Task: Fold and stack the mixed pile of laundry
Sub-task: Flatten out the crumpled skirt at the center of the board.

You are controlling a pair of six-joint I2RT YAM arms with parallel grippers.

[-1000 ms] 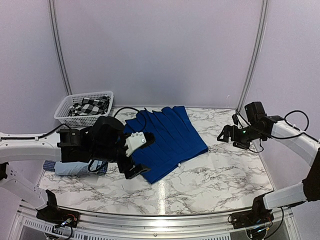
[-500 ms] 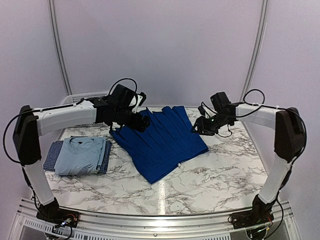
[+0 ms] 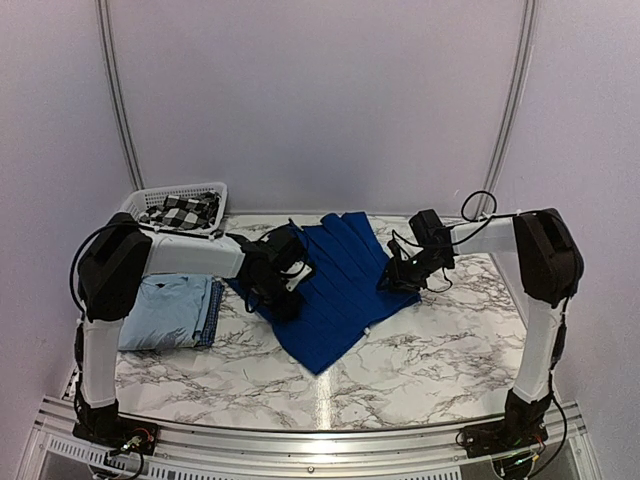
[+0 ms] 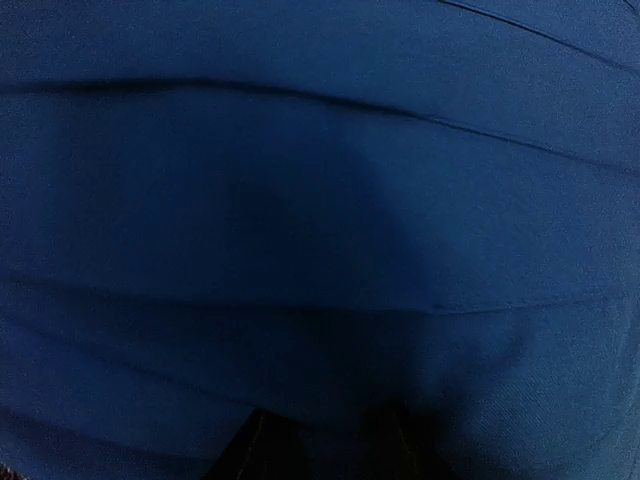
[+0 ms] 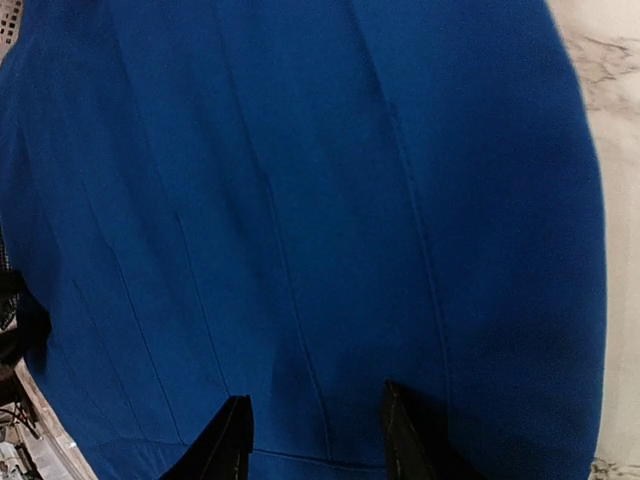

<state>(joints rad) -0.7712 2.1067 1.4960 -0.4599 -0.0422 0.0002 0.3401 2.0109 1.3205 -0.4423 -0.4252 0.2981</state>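
A royal-blue pleated skirt (image 3: 335,290) lies spread flat in the middle of the marble table (image 3: 450,350). My left gripper (image 3: 287,295) presses down on its left part. In the left wrist view blue cloth (image 4: 320,200) fills the frame, and the left gripper's (image 4: 325,450) dark fingertips stand apart on it. My right gripper (image 3: 393,280) is down on the skirt's right edge. Its (image 5: 315,440) fingers are apart, with flat blue cloth (image 5: 300,200) between them. A folded pale blue T-shirt (image 3: 165,310) lies on a small-checked navy cloth (image 3: 211,315) at the left.
A white lattice basket (image 3: 140,203) at the back left holds a black-and-white check flannel (image 3: 180,212). Curtain walls close off the back and both sides. Bare marble shows at the right edge of the right wrist view (image 5: 610,60).
Both arms swung in from the sides, reached the skirt's far corners, then came down lower onto its left and right parts. Both sets of jaws have narrowed.
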